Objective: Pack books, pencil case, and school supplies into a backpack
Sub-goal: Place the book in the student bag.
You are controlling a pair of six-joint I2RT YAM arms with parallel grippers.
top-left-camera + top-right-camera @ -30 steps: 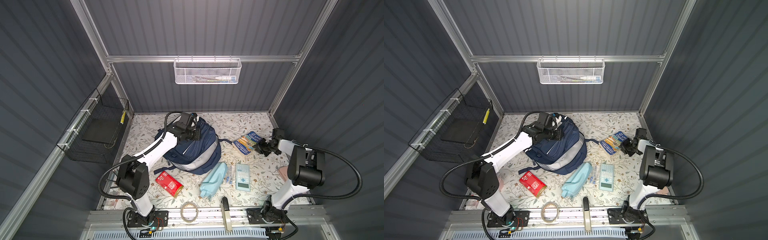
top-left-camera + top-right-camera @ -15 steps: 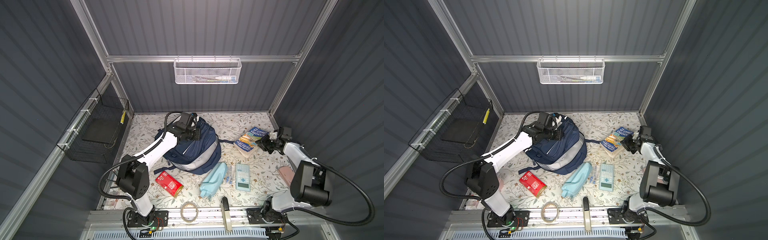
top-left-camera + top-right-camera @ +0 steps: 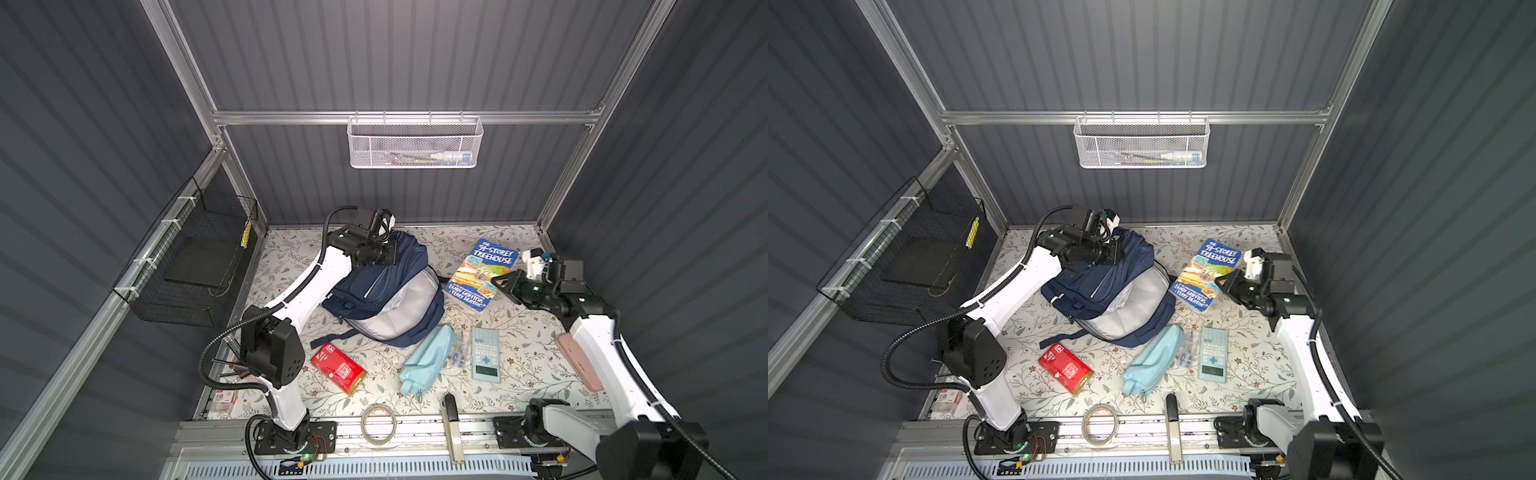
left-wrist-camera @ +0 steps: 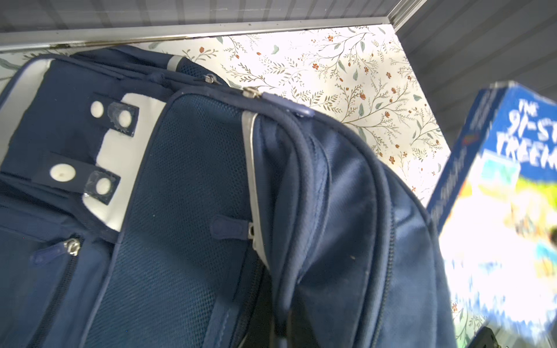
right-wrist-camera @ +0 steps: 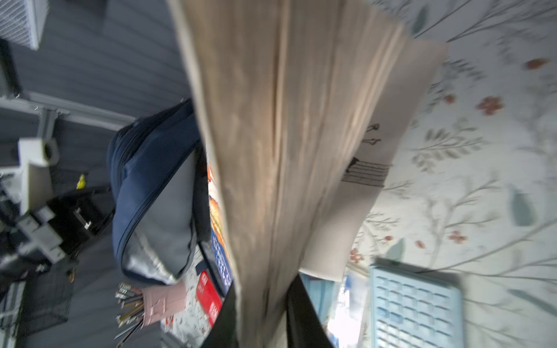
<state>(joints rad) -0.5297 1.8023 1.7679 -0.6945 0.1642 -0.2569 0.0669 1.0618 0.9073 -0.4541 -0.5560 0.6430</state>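
The navy backpack lies at mid-table, its grey-lined main opening gaping toward the right. My left gripper is shut on a fold of fabric at the backpack's top. My right gripper is shut on the book and holds it tilted above the table, right of the backpack. In front lie the pale-blue pencil case, a clear packet, the calculator and the red pack.
A tape roll and a black-handled tool lie on the front rail. A cup of pencils stands behind the left arm's base. A pink flat thing lies at the right edge. A black wire basket hangs on the left wall.
The right gripper has raised the book off the table and tilted its cover up, moving it toward the back. The left arm has risen a little and pulled the backpack's top with it.
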